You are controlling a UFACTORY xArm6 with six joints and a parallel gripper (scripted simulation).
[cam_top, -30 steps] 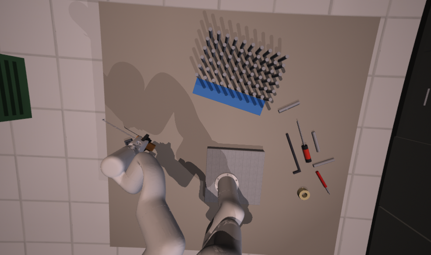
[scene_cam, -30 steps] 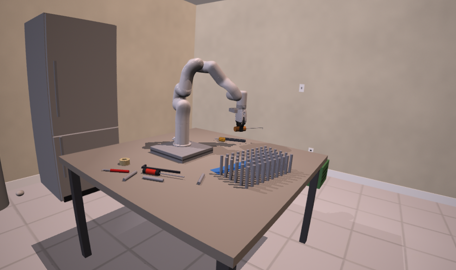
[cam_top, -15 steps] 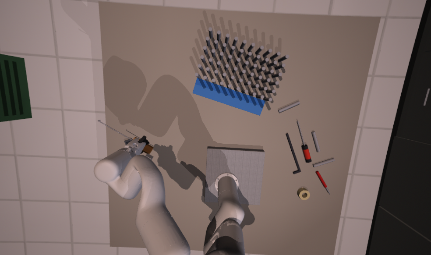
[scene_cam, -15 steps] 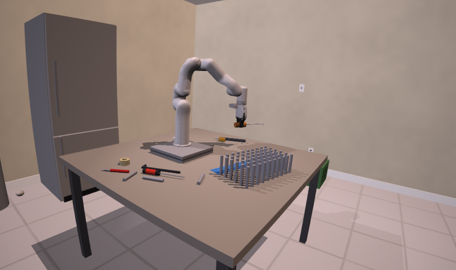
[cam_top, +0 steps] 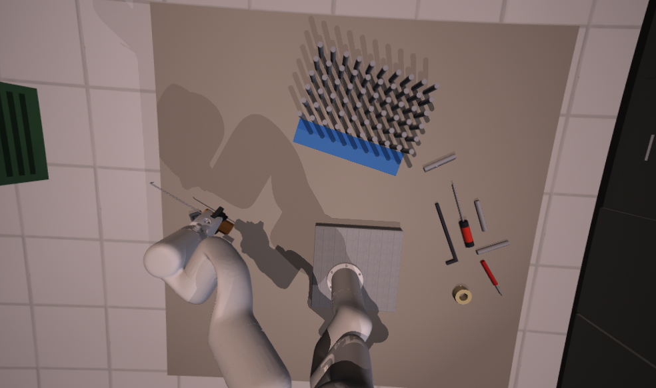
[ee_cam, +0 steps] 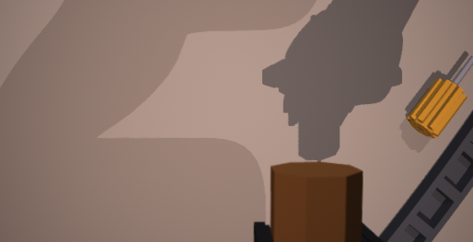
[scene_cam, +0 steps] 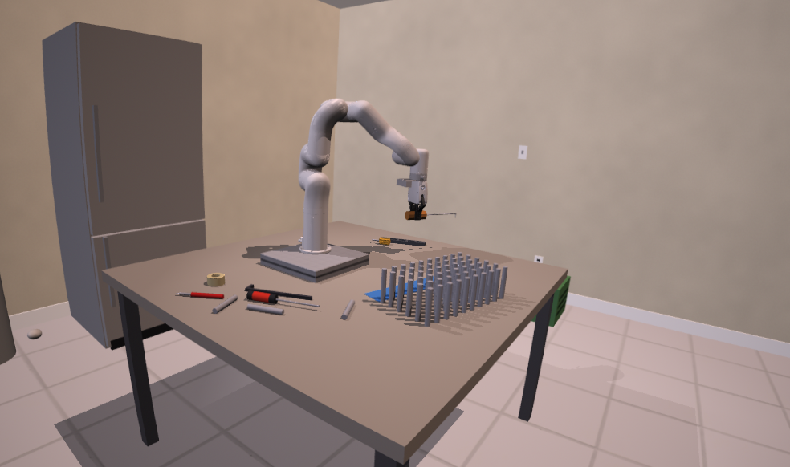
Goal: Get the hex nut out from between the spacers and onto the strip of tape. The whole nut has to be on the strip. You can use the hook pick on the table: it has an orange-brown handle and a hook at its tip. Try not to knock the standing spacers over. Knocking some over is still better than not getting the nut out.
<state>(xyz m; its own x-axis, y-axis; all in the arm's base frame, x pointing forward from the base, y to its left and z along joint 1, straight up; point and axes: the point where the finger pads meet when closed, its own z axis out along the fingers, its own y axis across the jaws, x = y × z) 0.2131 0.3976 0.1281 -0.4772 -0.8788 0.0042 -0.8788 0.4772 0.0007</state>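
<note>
My gripper [cam_top: 217,217] [scene_cam: 415,207] is shut on the orange-brown handle of the hook pick [cam_top: 227,226] [scene_cam: 414,215] [ee_cam: 315,201] and holds it level, well above the table near its left edge. The thin shaft points away from the arm, toward the table edge. The field of upright grey spacers [cam_top: 364,101] [scene_cam: 444,284] stands far from the gripper. The blue strip of tape [cam_top: 349,151] [scene_cam: 375,294] lies along the field's near side. I cannot see the hex nut among the spacers.
A yellow-handled screwdriver [ee_cam: 437,109] [scene_cam: 384,241] lies on the table below the gripper, beside a dark bar [ee_cam: 437,191]. On the right lie an Allen key [cam_top: 445,233], a red-handled tool [cam_top: 466,232], a small red screwdriver [cam_top: 489,275], a tape roll [cam_top: 461,293] and loose spacers [cam_top: 439,162].
</note>
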